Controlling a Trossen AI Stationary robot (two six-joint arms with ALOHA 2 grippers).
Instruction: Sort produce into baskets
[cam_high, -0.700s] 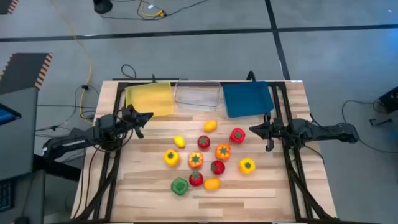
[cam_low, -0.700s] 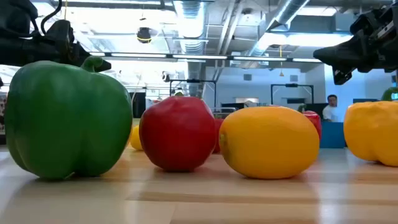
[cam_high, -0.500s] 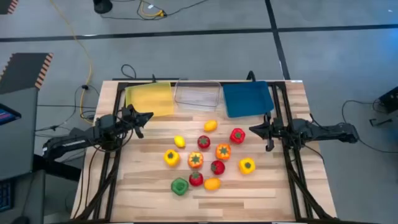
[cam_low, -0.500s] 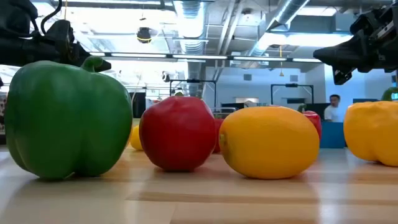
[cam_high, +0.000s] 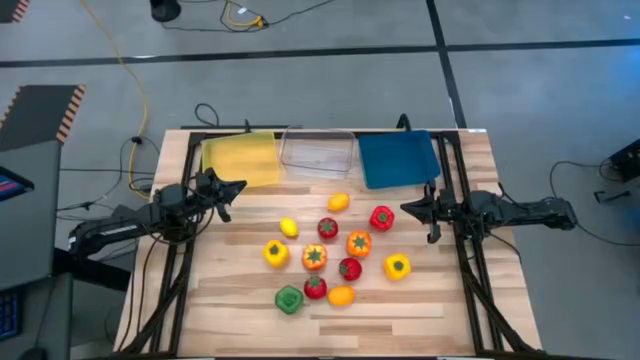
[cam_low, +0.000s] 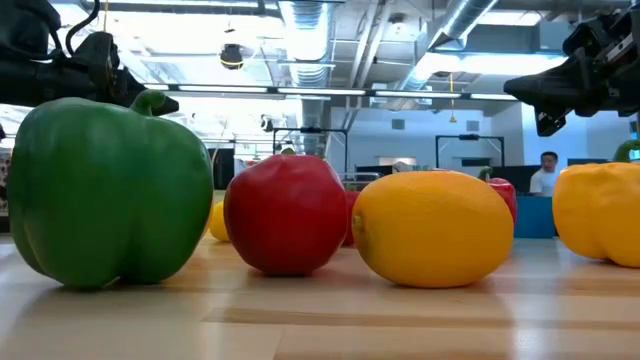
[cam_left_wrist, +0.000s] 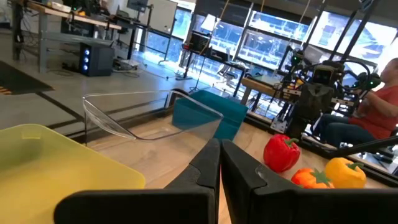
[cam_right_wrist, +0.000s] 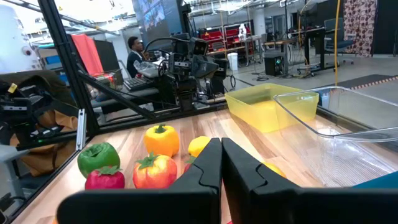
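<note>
You have a light wooden slatted table (cam_high: 230, 310) carrying everything. Along its far edge sit three bins in a row: the yellow bin (cam_high: 240, 158) on the left, the clear bin (cam_high: 318, 152) in the middle, the blue bin (cam_high: 397, 158) on the right. The produce lies loose on the boards in the middle: a lemon (cam_high: 288, 227), an orange citrus (cam_high: 338, 202), a red pepper (cam_high: 381, 217), a red tomato (cam_high: 328, 228), an orange pepper (cam_high: 359, 243), two yellow peppers (cam_high: 275, 253) and (cam_high: 397, 266), and at the near side a green pepper (cam_high: 288, 299) beside a red berry (cam_high: 315, 287) and another orange fruit (cam_high: 341, 295).
</note>
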